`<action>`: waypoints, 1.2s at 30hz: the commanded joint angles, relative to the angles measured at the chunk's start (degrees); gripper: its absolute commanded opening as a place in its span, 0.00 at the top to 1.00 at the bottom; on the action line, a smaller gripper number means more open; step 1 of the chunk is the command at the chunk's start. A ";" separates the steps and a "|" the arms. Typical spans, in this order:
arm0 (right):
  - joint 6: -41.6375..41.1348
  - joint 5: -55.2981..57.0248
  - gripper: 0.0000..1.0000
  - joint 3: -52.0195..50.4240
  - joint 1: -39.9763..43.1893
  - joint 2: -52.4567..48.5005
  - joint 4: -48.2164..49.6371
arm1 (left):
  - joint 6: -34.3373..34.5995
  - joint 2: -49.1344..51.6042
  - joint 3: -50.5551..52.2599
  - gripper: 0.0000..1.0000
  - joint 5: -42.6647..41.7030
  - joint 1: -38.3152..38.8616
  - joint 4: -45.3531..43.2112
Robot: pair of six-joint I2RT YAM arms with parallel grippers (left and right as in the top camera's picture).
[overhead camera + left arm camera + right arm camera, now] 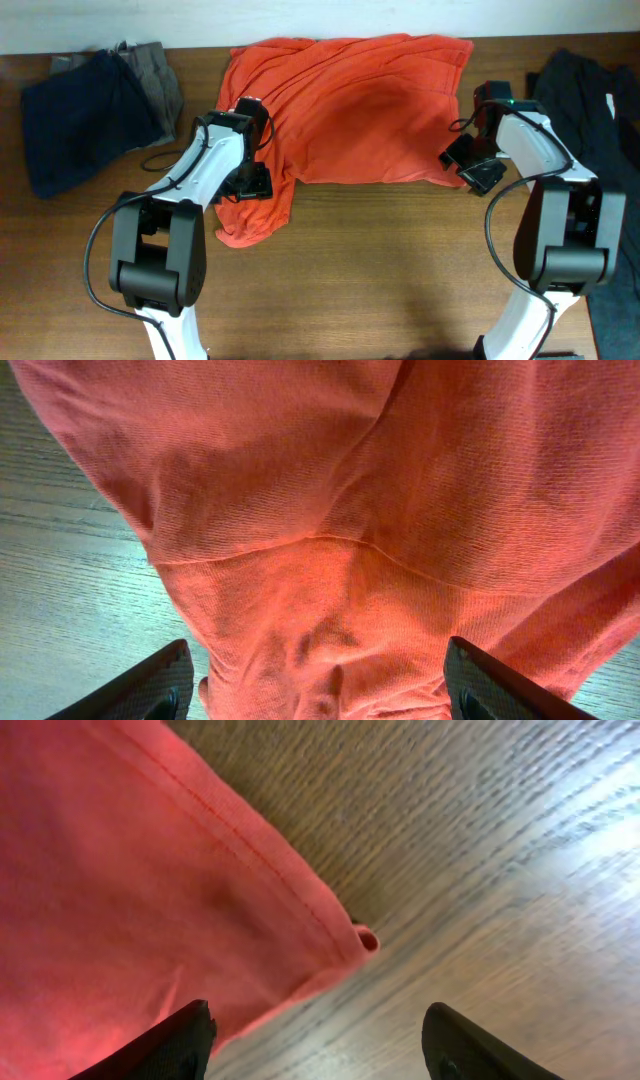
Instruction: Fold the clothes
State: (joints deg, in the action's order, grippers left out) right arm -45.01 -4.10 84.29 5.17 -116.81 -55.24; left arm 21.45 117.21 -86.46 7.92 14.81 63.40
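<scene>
An orange-red T-shirt (350, 105) lies folded across the back middle of the table, with a crumpled sleeve (255, 215) trailing toward the front left. My left gripper (250, 180) hovers over that sleeve part, open, with rumpled cloth (330, 610) below its spread fingers. At the shirt's front right corner my right gripper (475, 170) stands open; the hemmed corner (355, 935) lies on the wood just ahead of the fingers (180, 1040), nothing between them. A navy garment (75, 115) and a grey one (155, 75) lie at the back left. A dark garment (595, 95) lies at the right.
The wooden table (380, 270) shows bare wood in front of the shirt. A black cable (160, 160) loops in the air beside the left arm. The white wall edge runs along the back.
</scene>
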 commanded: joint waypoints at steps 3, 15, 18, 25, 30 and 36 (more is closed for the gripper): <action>-2.49 -0.20 0.29 -0.50 -0.26 -2.91 1.07 | 0.35 -1.42 -0.09 0.20 -0.61 -0.28 0.13; -2.47 1.62 0.60 -0.50 -0.26 -6.14 2.27 | 0.35 -1.42 -0.09 0.21 -0.61 -0.28 0.35; -2.47 2.64 0.71 -0.50 -0.22 -6.14 1.99 | 0.33 -1.42 -0.09 0.62 -0.61 -0.28 1.64; -2.49 3.91 0.96 -0.50 -0.22 -6.14 2.16 | 0.37 -4.70 -0.11 0.76 -3.50 -0.28 4.20; -2.45 3.96 0.96 -0.50 -0.22 -6.14 2.12 | 3.65 -6.03 -0.11 0.75 -2.05 -0.81 7.02; -2.45 3.93 0.96 -0.50 -0.22 -6.14 2.14 | 6.60 -6.01 0.76 0.55 -2.56 -4.44 9.60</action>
State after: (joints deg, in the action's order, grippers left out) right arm -47.20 -2.96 84.42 5.10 -120.62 -52.88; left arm 25.98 112.49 -86.46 5.50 12.60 72.27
